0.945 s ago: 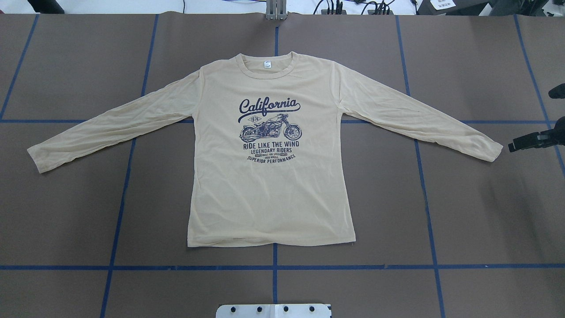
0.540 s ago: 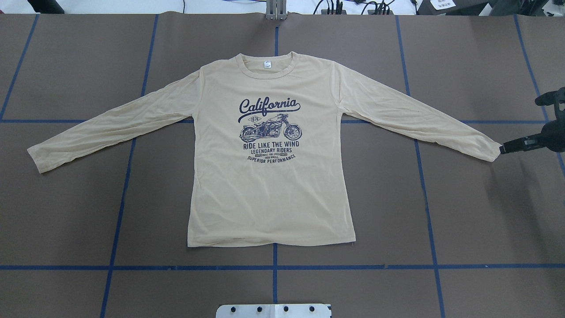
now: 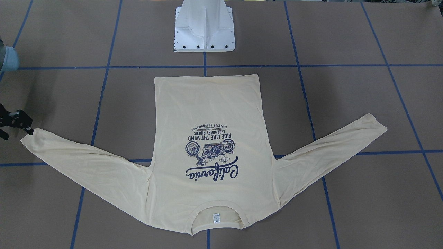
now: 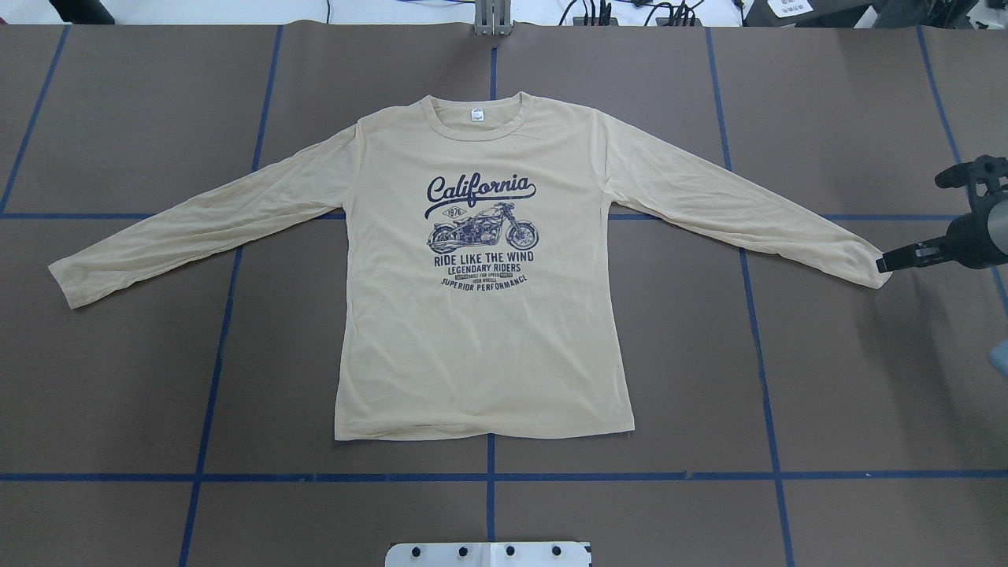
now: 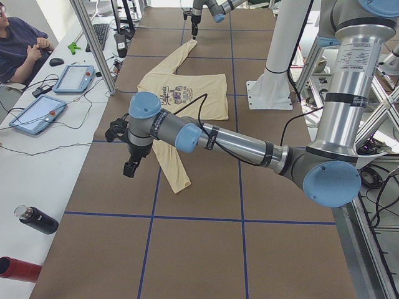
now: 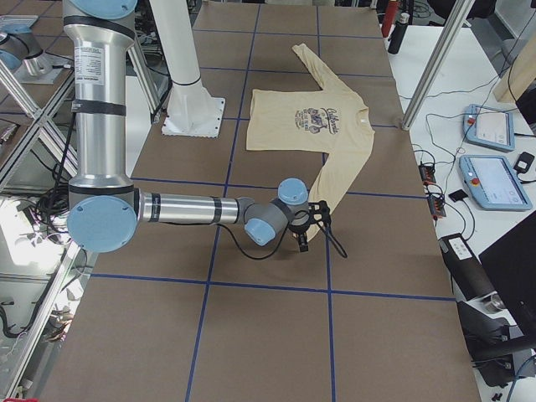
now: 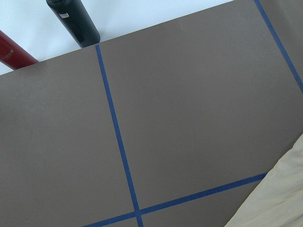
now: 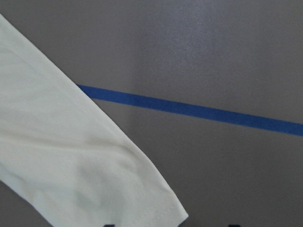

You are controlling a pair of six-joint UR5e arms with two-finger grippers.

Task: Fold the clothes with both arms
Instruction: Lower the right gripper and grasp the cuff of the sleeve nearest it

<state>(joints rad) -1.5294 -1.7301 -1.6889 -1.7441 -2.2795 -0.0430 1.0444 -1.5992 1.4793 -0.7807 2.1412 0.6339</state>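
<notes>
The brown bench (image 4: 118,378), ruled with blue tape lines, carries the shirt (image 4: 480,339) spread flat and face up, just in front of the white pedestal (image 3: 204,31). The shirt is pale cream-yellow, thin and long-sleeved, with a navy "California" motorcycle print (image 4: 482,232) on the chest. Its hem lies nearest the pedestal and its collar farthest, so the body's long axis runs straight away from the pedestal. The sleeves spread wide to both sides, slanting back so that the cuffs lie closer to the pedestal's side than the shoulders.

The left arm (image 5: 237,143) reaches out to the pedestal's left and the right arm (image 6: 184,208) to its right.

The right tool (image 4: 883,264) is at the end of the right cuff (image 4: 866,268). Its finger ends stand apart in the wrist view and grip nothing.

The left tool (image 5: 129,168) hangs near the left cuff, apart from it. Its fingers are spread wide.

A small white label (image 4: 476,115) sits inside the collar.
</notes>
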